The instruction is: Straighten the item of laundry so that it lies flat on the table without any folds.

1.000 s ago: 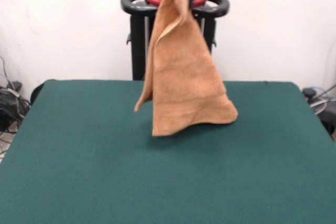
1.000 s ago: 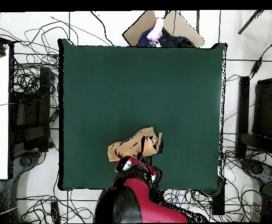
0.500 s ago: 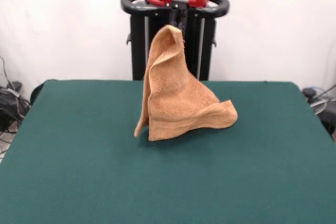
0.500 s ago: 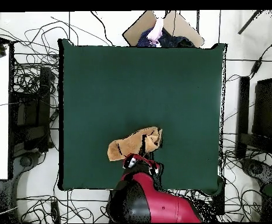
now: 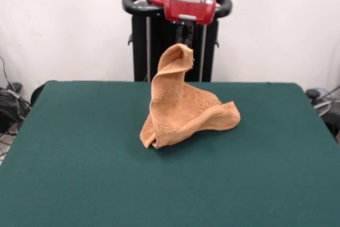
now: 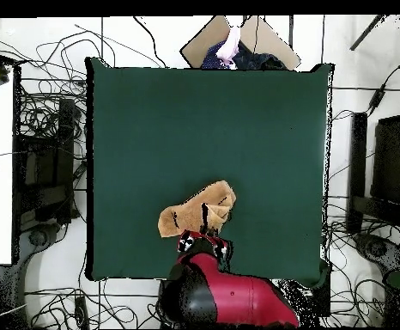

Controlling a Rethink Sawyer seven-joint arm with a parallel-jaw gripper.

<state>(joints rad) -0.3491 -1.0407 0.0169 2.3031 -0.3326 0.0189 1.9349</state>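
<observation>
One towel | top corner pinched in the closed gripper, peak directly beneath it | the remainder slumps below in crumpled folds onto the table | arm overhead

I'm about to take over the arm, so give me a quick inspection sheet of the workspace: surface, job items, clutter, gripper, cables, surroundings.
Surface: green table, bare apart from the towel.
Job's things: orange-tan towel bunched and folded, its lower part resting on the table toward the robot's side, one corner lifted to a peak; not flat.
Clutter: nothing seen on the table.
Gripper: gripper directly above the towel's peak and seemingly pinching it.
Cables: many loose cables on the floor around the table, none on it.
Surroundings: black pedestal behind the table, white wall, an open cardboard box with cloths in it at the far edge in the overhead view.
</observation>
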